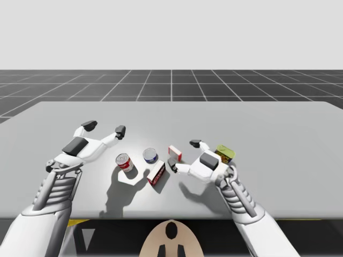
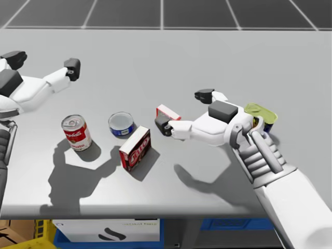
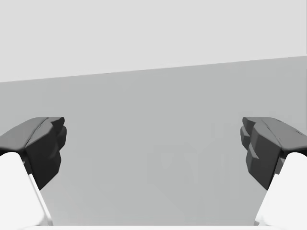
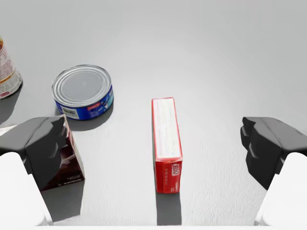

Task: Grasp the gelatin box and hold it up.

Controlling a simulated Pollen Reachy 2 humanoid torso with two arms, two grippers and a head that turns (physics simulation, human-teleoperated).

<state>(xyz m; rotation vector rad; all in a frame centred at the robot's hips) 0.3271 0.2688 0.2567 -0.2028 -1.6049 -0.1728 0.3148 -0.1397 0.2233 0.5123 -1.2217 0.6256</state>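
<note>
I had the right gripper (image 1: 184,155) set low over the worktop (image 1: 268,123) with its fingers (image 4: 43,146) spread wide, nothing clasped. The gelatin box (image 4: 167,143), small and red, stood on a narrow edge between them, apart from both. It ran lengthwise along the gripper's line, so I judged that closing would press the fingers onto its two broad faces, the firmest hold available. No lift could start until they met it.

One finger sat just beside the larger dark red box (image 2: 135,149), close enough that a careless squeeze might nudge it. A flat blue can (image 2: 121,124) lay ahead of that finger, and a red-and-white can (image 2: 76,133) stood further off. A yellow-topped can (image 2: 261,110) sat beside my right wrist.

The left gripper (image 1: 104,128) hung well apart on its own side, fingers likewise released over bare worktop, parked there, I took it, to stay out of the way.

Both boxes and the cans carried printed labels. I went by colour and shape and left the print unread.
</note>
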